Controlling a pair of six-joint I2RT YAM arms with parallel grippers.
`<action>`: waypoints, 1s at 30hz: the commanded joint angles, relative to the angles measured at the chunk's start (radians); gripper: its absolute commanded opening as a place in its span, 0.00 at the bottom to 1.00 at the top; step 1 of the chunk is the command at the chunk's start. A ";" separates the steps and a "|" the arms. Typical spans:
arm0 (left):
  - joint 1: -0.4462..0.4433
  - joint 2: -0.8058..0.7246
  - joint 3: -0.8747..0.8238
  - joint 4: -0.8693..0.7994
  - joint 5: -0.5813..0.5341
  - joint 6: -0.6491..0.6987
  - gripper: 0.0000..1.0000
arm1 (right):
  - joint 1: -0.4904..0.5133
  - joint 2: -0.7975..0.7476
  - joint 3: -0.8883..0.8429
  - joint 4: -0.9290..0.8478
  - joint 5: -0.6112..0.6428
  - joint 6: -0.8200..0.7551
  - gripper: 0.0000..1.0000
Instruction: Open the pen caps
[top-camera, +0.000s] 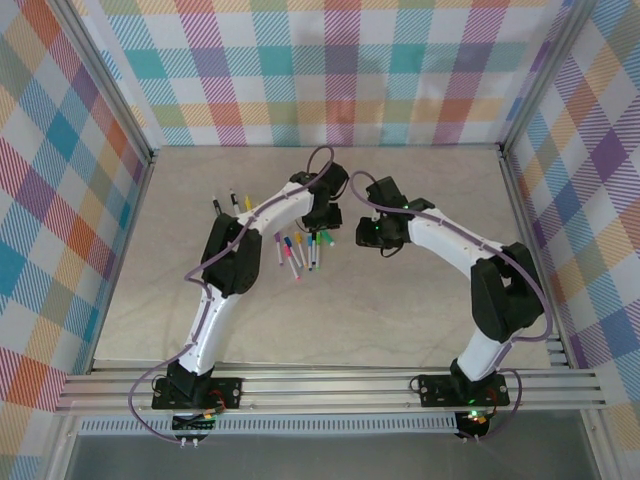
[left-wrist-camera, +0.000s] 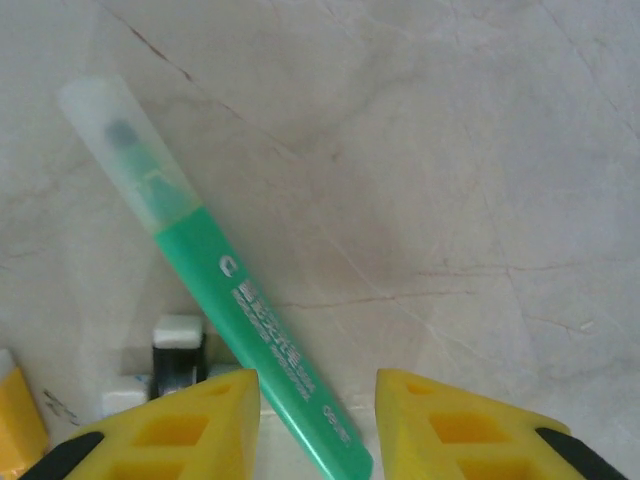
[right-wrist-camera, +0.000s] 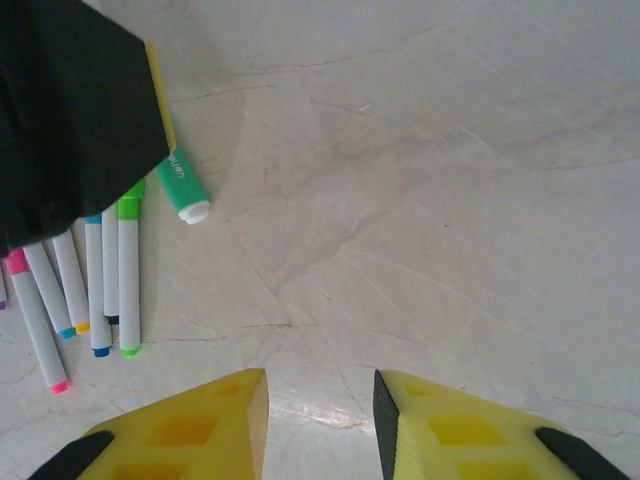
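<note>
Nearest to the top camera stands the metal rail (top-camera: 330, 385), and both arm bases are fixed on it. Beyond it the table (top-camera: 400, 300) is pale, with a marble pattern. The left arm (top-camera: 235, 255) and the right arm (top-camera: 470, 250) bend toward each other, and their wrists are near each other over the middle of the table.

The left gripper (left-wrist-camera: 318, 385) hangs low with its jaws partly spread. They pinch nothing, and the near end of the green pen (left-wrist-camera: 250, 320) lies on the table in the gap between them. The right gripper (right-wrist-camera: 318, 385) is spread about as much, with only bare table below it, to the right of the pens.

A row of white-barrelled pens (right-wrist-camera: 100, 280) lies just left of the green pen. The frosted cap (left-wrist-camera: 125, 150) sits on the far end of this pen, and the tip shows through it.

The step in hand seems to be to take this pen. To do it well, the left jaws should probably close square across the barrel, a little further from its end, so that it does not swing. The right gripper then needs to come to the cap and pull straight along the barrel, not sideways. The neighbouring pens are close and could be pushed.
</note>
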 joint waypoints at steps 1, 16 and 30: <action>-0.023 0.001 -0.020 -0.020 -0.021 -0.027 0.35 | -0.022 -0.039 -0.029 0.029 -0.039 0.014 0.35; -0.056 0.039 -0.034 -0.021 -0.020 -0.048 0.35 | -0.070 -0.058 -0.089 0.081 -0.121 0.019 0.35; -0.074 0.074 -0.025 -0.036 -0.003 -0.017 0.20 | -0.084 -0.058 -0.099 0.092 -0.142 0.027 0.34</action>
